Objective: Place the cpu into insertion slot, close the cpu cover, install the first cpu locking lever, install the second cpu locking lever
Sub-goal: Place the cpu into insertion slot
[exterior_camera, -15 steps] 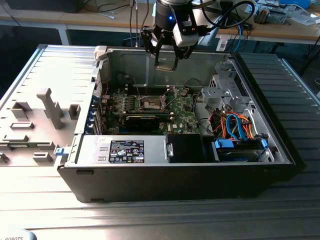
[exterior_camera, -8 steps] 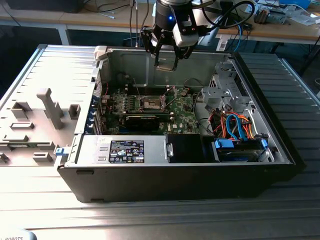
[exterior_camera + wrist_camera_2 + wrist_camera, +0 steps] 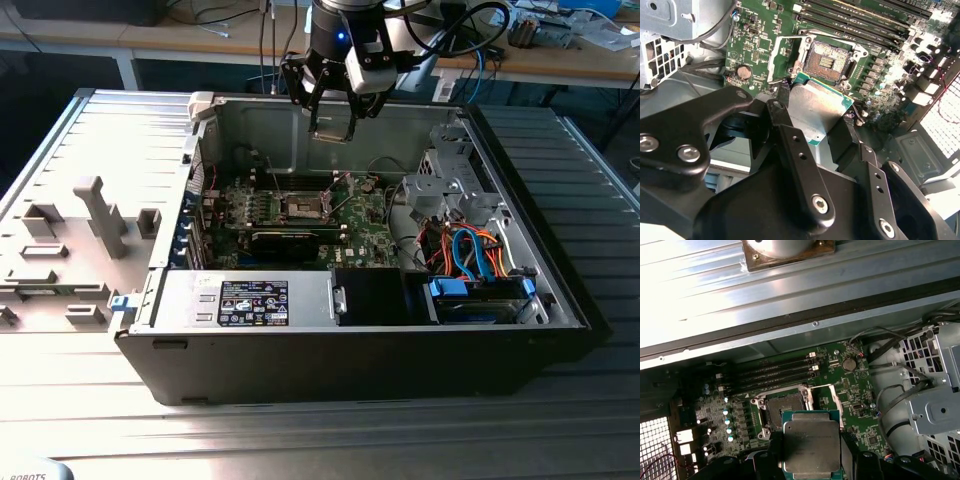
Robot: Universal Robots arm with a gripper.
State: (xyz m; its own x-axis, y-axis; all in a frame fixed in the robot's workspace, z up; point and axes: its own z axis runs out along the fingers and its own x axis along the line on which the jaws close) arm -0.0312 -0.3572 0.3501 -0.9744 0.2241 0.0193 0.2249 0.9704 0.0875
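My gripper (image 3: 332,128) hangs above the open computer case, shut on the cpu (image 3: 331,131). In both wrist views the cpu (image 3: 822,110) (image 3: 810,445) is a flat square chip with a silver-grey top and green edge, clamped between black fingers (image 3: 792,145). The insertion slot (image 3: 300,207) lies on the green motherboard (image 3: 365,225) below the held chip. Its tan and dark pin field (image 3: 827,60) (image 3: 785,410) is uncovered, and the chip is clear of it. A thin silver wire lever (image 3: 774,57) (image 3: 834,400) runs beside the slot. I cannot make out the cpu cover.
Black memory slots (image 3: 775,371) run beside the socket. A metal drive cage (image 3: 450,180) and coloured cables (image 3: 470,250) fill the case on the exterior view's right. The power supply (image 3: 250,298) sits at the case front. Grey fixtures (image 3: 100,215) stand on the table outside.
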